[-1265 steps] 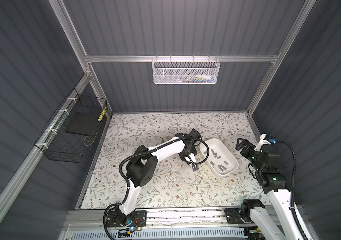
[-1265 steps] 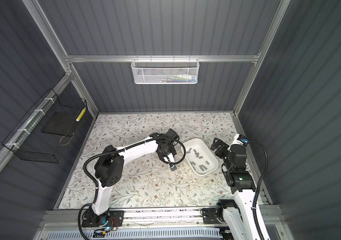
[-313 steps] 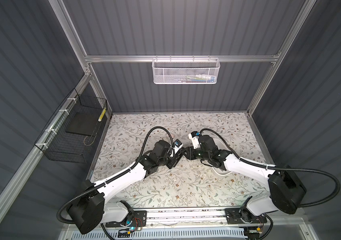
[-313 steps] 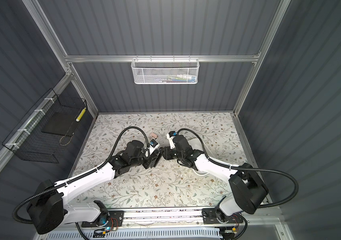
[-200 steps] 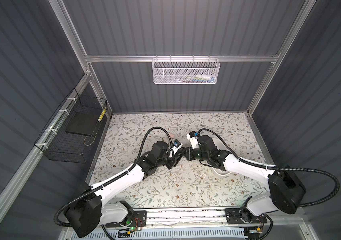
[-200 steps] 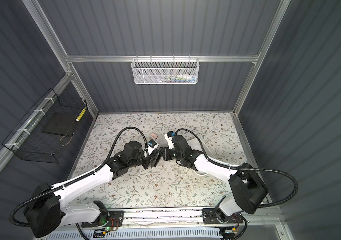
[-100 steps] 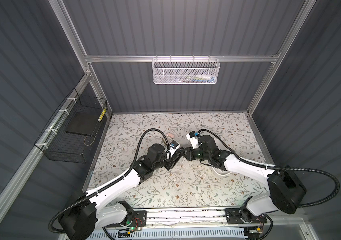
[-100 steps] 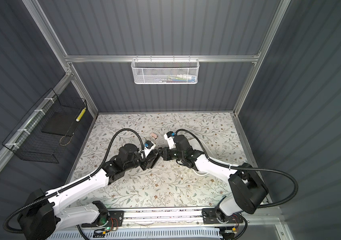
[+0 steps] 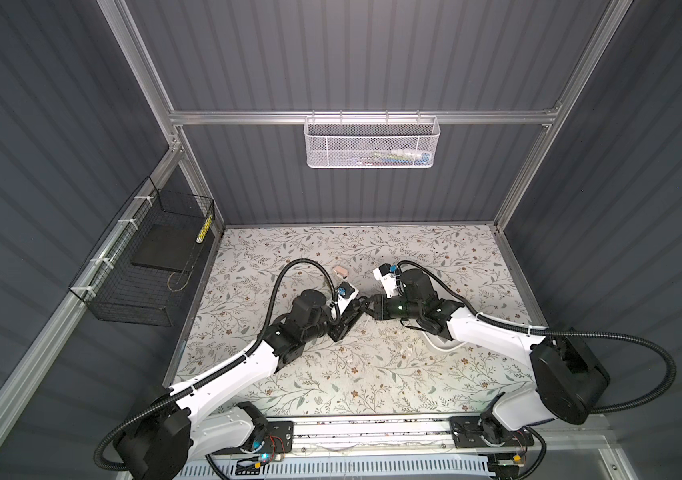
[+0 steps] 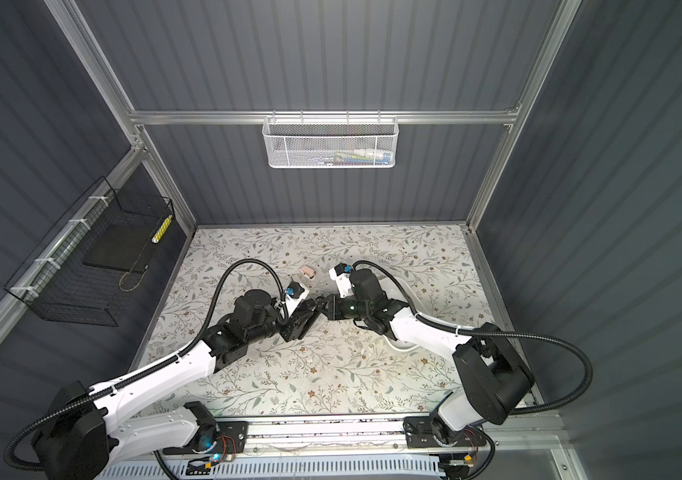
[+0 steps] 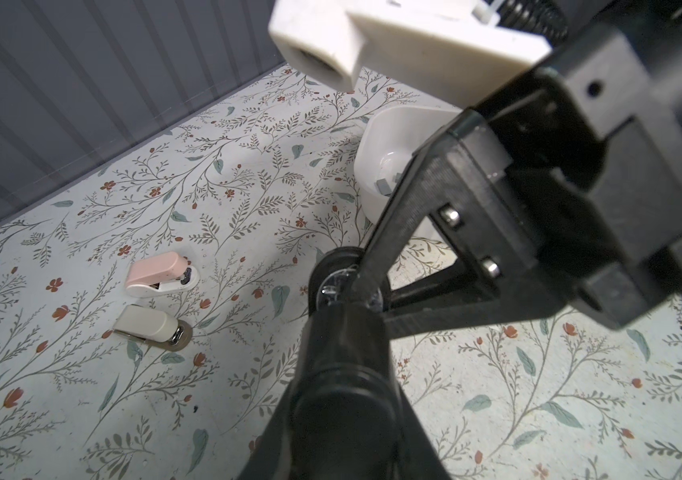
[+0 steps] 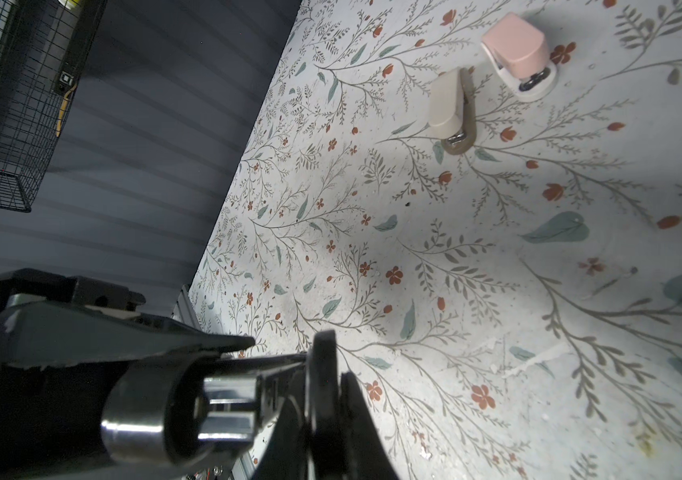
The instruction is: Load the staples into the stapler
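**Stapler to be held steady**

The long black plastic stapler (image 11: 339, 353) is clamped in the left gripper (image 9: 347, 318), near the white oblong plastic tray (image 11: 372, 137), where small flat grey metal staple strips (image 11: 385, 188) lie. The right gripper (image 9: 364, 308) is nearly closed at the stapler's tip; a pinched strip cannot be confirmed. Alignment with the channel should be ensured.
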Controlling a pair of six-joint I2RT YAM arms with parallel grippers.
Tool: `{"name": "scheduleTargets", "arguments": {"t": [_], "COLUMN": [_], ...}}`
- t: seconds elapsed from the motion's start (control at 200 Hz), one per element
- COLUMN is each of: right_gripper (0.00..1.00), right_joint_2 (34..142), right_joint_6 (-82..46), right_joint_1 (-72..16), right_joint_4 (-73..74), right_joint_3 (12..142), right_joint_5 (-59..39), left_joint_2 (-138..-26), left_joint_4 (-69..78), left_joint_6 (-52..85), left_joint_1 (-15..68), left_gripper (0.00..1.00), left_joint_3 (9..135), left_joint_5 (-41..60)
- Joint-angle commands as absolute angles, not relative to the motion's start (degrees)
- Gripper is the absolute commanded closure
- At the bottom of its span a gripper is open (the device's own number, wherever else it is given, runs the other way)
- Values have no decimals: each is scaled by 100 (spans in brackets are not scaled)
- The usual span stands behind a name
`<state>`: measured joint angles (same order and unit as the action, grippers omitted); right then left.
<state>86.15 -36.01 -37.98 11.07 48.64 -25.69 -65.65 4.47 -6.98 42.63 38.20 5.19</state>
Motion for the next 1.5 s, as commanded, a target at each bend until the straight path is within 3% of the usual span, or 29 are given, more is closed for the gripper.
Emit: {"name": "scheduleTargets", "arguments": {"t": [0.0,0.945,1.496], "right_gripper": [100,100,100], "right_joint_2": [8756,8829,8934], "right_joint_6": [-3982,-4096,-4192], "right_joint_1": [-3337,-3276,-3251], "right_joint_4": [716,25,-334], "right_joint_3": [4670,4769,4862], "right_joint_5": [-1254,-444,112], "left_joint_2": [-6122,-5779,-5443], "left_joint_4": [962,1163,1579], "left_joint_6": [-695,-780,-532], "left_joint_1": [4277,4232,4132], "left_gripper": [100,100,100], "left_joint_3": [3851,3681,3371], "left_joint_5": [940,2077,1979]}}
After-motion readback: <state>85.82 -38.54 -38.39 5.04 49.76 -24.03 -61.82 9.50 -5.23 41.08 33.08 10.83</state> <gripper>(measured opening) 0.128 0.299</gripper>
